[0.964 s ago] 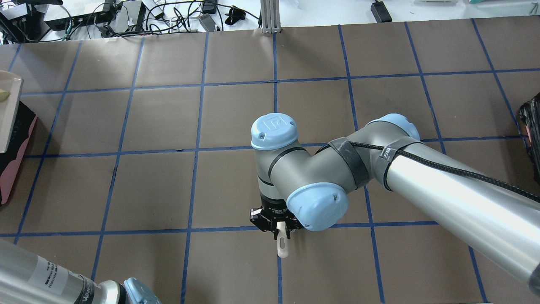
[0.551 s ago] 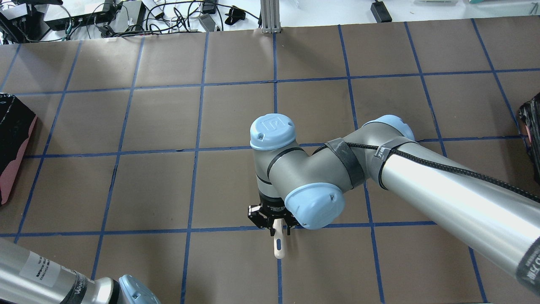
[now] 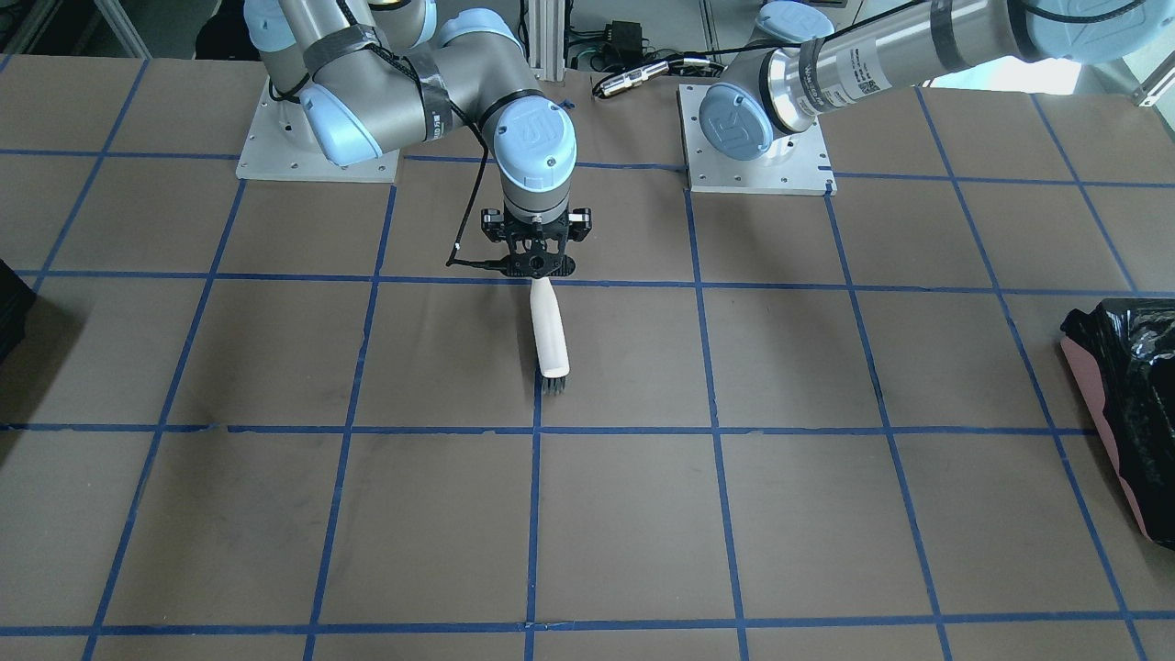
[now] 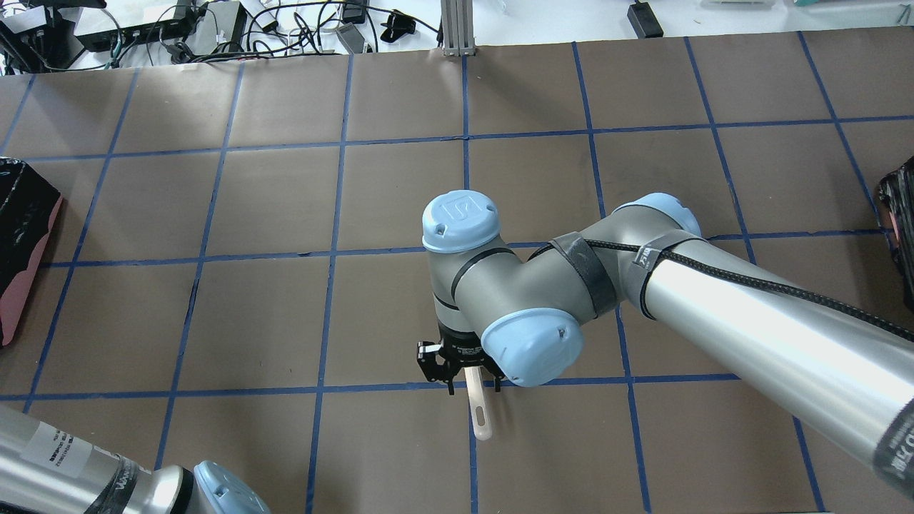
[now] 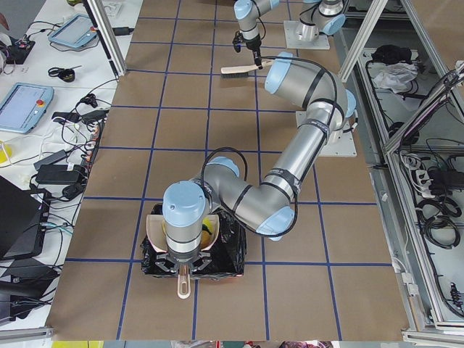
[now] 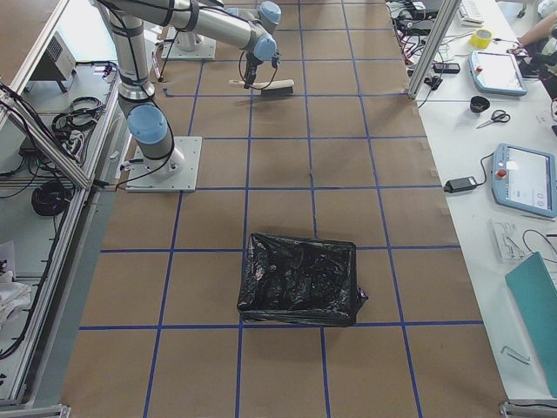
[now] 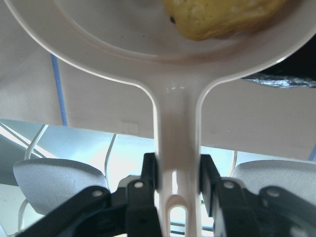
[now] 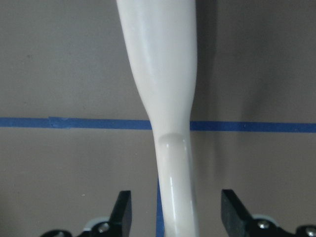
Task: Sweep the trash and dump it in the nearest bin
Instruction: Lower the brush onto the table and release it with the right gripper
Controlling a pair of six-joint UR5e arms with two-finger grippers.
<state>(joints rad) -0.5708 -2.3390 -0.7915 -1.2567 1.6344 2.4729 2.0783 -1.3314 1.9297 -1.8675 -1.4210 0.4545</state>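
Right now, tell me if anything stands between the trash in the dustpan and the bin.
Nothing visible does. The left gripper holds the dustpan by its handle over the bin, whose black bag is open, and the trash lies in the pan. Only the pan itself separates them.

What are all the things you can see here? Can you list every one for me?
brush: one, white handle and dark bristles, lying flat mid-table.
dustpan: one, cream, held over the bin.
trash: two yellowish pieces showing, in the dustpan.
bin: one, pink sides with a black bag, at the table's end on the robot's left.
other bin: one, black bag, at the table's end on the robot's right.
table: one, brown with blue tape lines.
left gripper: one, black fingers shut on the dustpan's handle.
right gripper: one, black fingers open on either side of the brush's handle, not touching it.
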